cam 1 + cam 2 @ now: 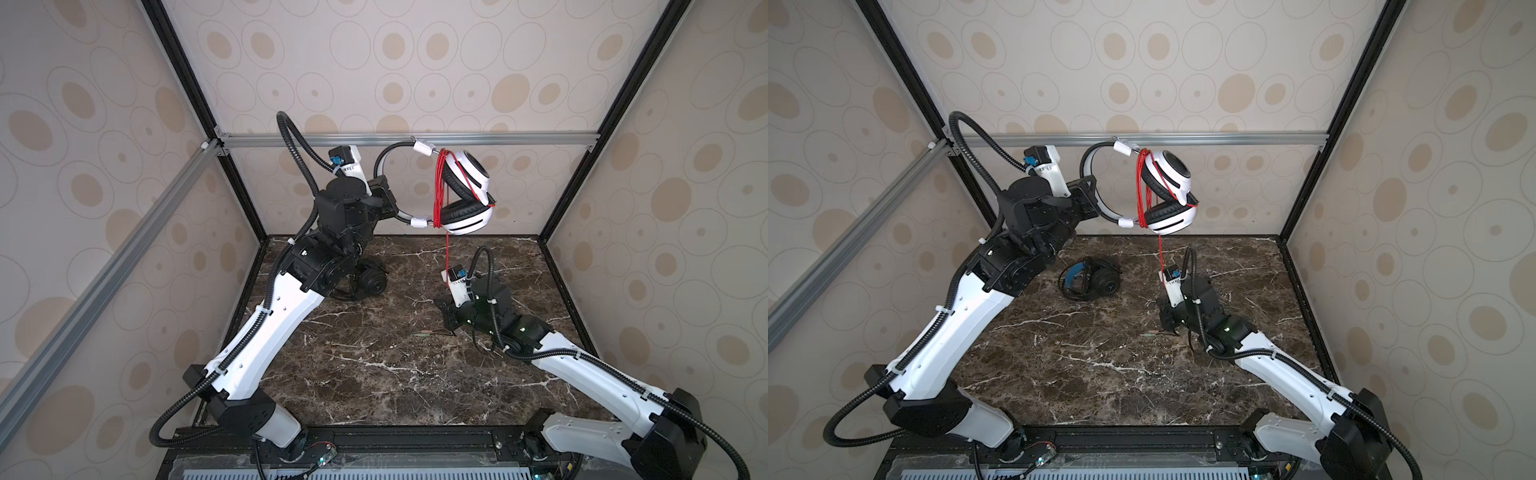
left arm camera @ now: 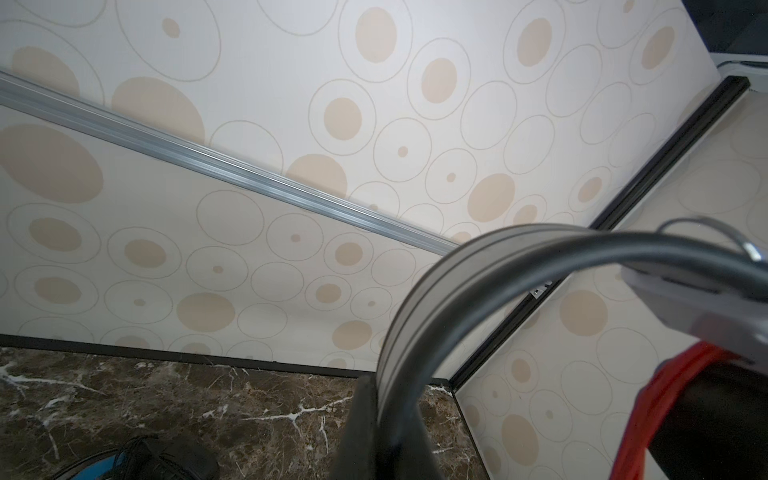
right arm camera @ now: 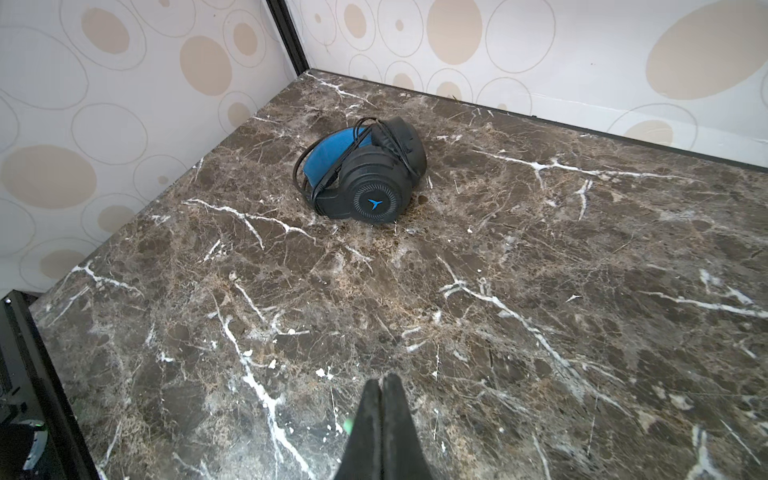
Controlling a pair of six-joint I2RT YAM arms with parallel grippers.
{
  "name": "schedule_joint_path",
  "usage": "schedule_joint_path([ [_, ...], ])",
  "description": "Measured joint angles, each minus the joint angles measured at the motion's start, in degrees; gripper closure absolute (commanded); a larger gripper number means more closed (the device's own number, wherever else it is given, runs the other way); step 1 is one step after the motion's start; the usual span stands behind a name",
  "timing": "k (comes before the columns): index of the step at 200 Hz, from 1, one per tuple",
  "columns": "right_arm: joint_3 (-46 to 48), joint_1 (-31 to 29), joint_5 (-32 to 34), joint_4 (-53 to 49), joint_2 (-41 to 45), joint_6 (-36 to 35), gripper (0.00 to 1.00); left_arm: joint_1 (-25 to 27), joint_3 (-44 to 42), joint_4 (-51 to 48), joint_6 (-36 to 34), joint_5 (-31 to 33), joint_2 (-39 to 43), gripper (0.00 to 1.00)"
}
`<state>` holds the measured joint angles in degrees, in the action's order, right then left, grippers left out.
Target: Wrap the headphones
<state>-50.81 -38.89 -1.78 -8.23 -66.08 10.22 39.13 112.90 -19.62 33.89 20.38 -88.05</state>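
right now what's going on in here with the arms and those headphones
The left gripper holds the white headphones in the air by the headband, with the red cord looped around them and a tail hanging down. The right gripper is shut low over the table, by the cord's plugs; whether it pinches the cord doesn't show. The black headphones lie on the table.

white headset (image 1: pixel 467 222): showing white shells, black pads
cord (image 1: pixel 439 187): showing red
black headset (image 3: pixel 370 183): showing blue inner band
tabletop (image 1: pixel 374 353): showing brown marble, white veins
walls (image 1: pixel 415 62): showing beige ovals on cream
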Motion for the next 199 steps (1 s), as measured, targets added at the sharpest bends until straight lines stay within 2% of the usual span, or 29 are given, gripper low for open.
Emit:
schedule_joint_path([
  [98,-2.3,-8.3,6.8,-3.8,1.1,-1.9,1.0,0.3,4.7,-7.4,3.0,5.8,-5.4,1.0],
  [137,-6.0,-11.8,8.3,-6.4,1.1,-3.7,1.0,0.2,0.1,-7.2,0.9,10.0,-4.8,1.0],
  [199,-11.3,-12.7,10.3,-12.5,0.2,-7.0,1.0,0.1,-9.5,-7.0,-7.6,15.2,-4.6,1.0],
])
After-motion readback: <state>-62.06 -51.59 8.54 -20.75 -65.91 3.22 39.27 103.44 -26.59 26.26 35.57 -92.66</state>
